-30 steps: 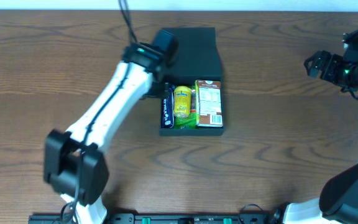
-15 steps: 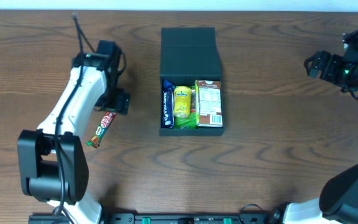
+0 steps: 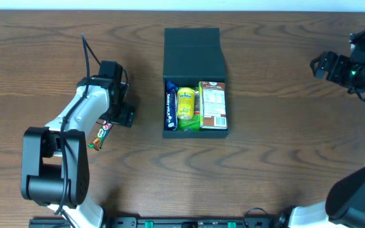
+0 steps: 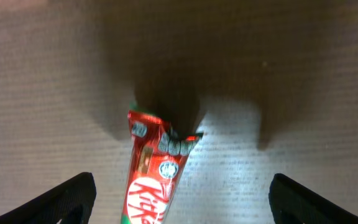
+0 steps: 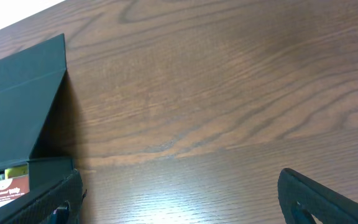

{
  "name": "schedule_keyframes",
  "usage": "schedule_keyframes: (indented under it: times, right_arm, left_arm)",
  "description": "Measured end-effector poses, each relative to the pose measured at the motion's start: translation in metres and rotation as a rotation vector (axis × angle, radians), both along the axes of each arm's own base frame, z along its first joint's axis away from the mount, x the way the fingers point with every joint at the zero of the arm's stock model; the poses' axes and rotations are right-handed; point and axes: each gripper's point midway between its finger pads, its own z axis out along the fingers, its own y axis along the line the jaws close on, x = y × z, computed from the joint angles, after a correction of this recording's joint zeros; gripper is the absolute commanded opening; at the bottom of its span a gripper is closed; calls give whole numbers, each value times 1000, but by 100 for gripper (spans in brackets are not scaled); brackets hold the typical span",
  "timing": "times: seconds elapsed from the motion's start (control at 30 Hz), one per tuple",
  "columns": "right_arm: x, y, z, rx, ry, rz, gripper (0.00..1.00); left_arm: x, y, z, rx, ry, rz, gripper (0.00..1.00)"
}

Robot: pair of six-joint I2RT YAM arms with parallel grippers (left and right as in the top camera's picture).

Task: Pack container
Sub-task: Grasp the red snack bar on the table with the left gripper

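Observation:
The dark teal-black container [image 3: 167,132] stands open in the middle of the table, its flat lid [image 3: 193,50] laid back. Inside lie a blue bar, a yellow packet and a brown-white carton. It also shows at the left of the right wrist view [image 5: 23,118]. A red KitKat bar [image 3: 100,135] lies on the table at the left. My left gripper [image 3: 110,121] is open directly over the bar's upper end; in the left wrist view the bar [image 4: 153,177] lies between the spread fingers [image 4: 182,199]. My right gripper [image 3: 325,65] is open and empty at the far right.
The wooden table [image 3: 277,145] holds nothing else. The left arm runs from the front left base to the KitKat. The right arm stands along the right edge.
My left arm swung from the container to the left and has come down over the KitKat bar, covering its upper end. The right arm has not moved.

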Motion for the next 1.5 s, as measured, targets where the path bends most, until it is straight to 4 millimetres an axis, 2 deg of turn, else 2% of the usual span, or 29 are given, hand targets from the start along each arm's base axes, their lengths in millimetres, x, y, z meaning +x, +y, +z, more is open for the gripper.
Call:
schedule_keyframes:
  times: [0.2,0.27,0.37,0.7,0.77,0.9,1.17,1.3,1.5]
  right_arm:
    - [0,0,0,1,2,1,99]
    - [-1,1,-1,2,4,1,99]
    - [-1,1,-1,3,6,0,99]
    - [-3,1,-2,6,14,1,99]
    - [-3,1,-2,6,14,1,99]
    - [-3,1,-2,6,14,0,99]
    - [-5,3,-4,12,28,0,99]
    - [-6,3,-4,12,28,1,99]
    - [-6,3,-4,13,29,1,99]
  left_arm:
    - [3,0,-10,0,-35,-5,88]
    - [-1,2,-14,5,-26,-6,82]
    - [3,3,-14,12,-43,-3,75]
    - [6,23,-13,21,-55,51,73]
    - [6,22,-14,12,-54,50,69]
    - [6,19,-14,-3,-54,52,52]
    - [6,17,-14,-13,-52,46,29]
    - [6,17,-14,-13,-52,48,19]
    - [6,17,-13,-16,-57,70,13]
